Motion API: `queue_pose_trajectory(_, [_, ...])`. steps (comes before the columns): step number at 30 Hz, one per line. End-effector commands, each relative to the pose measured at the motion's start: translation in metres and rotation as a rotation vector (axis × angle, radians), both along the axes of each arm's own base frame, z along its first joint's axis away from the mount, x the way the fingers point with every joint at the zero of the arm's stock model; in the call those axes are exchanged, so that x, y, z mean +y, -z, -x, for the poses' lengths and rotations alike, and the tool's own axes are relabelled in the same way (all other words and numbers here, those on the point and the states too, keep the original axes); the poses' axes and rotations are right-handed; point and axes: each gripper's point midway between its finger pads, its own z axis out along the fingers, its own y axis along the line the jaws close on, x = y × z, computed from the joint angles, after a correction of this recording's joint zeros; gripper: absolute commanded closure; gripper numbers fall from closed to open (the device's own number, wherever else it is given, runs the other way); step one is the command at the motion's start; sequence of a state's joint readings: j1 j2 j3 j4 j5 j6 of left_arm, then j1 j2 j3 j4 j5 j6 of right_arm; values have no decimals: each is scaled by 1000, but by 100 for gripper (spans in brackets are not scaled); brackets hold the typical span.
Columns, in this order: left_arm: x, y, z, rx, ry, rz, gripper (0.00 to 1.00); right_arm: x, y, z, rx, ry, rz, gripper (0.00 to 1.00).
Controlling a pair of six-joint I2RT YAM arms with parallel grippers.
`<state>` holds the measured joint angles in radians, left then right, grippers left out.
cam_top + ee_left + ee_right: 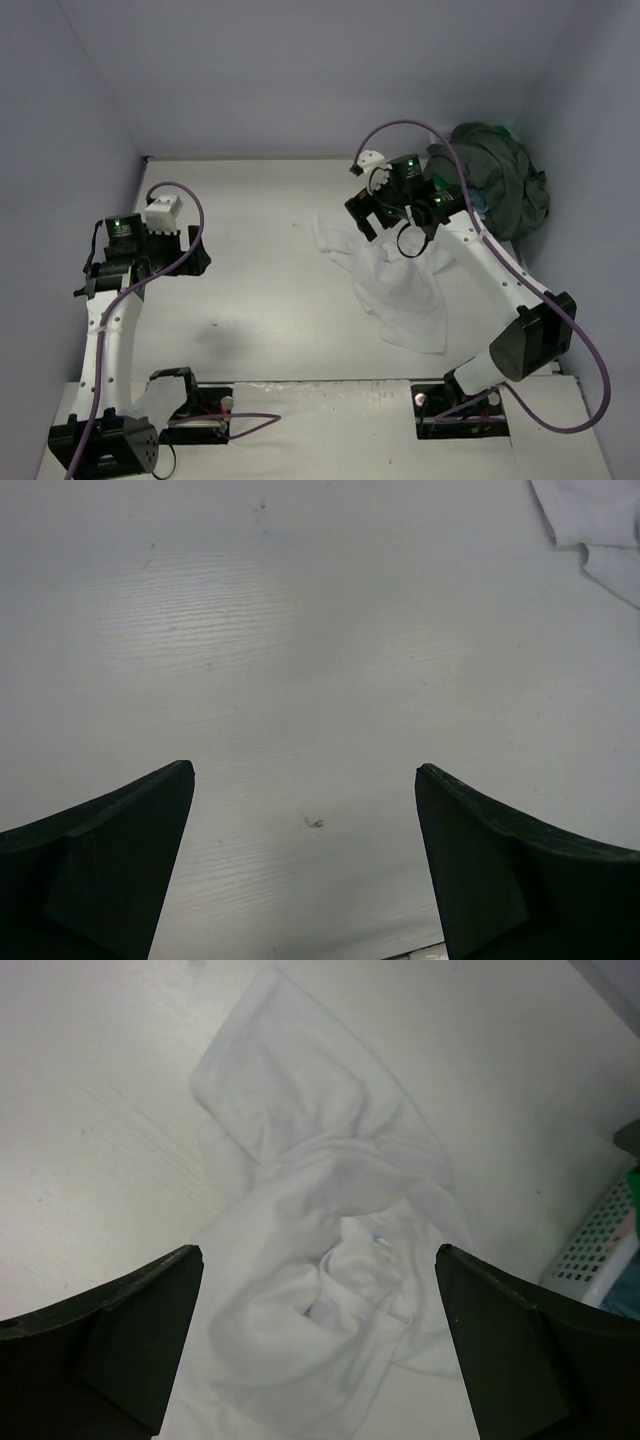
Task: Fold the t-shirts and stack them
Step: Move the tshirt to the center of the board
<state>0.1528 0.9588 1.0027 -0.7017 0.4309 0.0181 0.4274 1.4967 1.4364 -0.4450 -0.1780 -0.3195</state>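
The left end effector hangs over bare surface on the near left. Its jaws are spread wide, it holds nothing, and only a corner of cloth shows at the far right of its wrist view.

Right of centre, the white shirt lies crumpled on the surface, twisted into thick folds with its collar bunched near the middle. The right end effector hovers directly above that bunch, fully open and gripping nothing.

Beyond it, at the far right, the olive-grey shirt is heaped on the basket, with a sliver of green at the top.

The main risk is probably a pinch into the middle of the bunch. That would catch several layers at once, so the shirt would lift as a knot and not spread flat. The left arm is well away, so a one-sided pull could drag the cloth towards the basket. A descent that goes too deep could jam the fingers against the surface.
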Motion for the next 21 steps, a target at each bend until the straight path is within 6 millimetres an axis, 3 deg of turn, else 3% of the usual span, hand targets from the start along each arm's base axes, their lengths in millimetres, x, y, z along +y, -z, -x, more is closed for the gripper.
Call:
queue_pose_trajectory(1, [-20,-20,-10,-60,91,62,14,25,-5,15,-47,-61,5,2])
queue_pose_trajectory(4, [-32,-16,-19,-45,141,49,14,36,17,22,8,-89,21,8])
queue_pose_trajectory(8, [-76,1,-30,6,310,-74,14,36,40,27,63,-100,39,11])
queue_pose_trajectory(11, [-95,-3,-45,-22,382,-120,14,29,69,27,110,-89,108,12])
queue_pose_trajectory(15, [-111,-7,-66,-37,422,-106,14,23,107,25,191,-61,184,14])
queue_pose_trajectory(21, [-136,3,-97,-30,450,-58,14,13,157,38,313,-39,277,16])
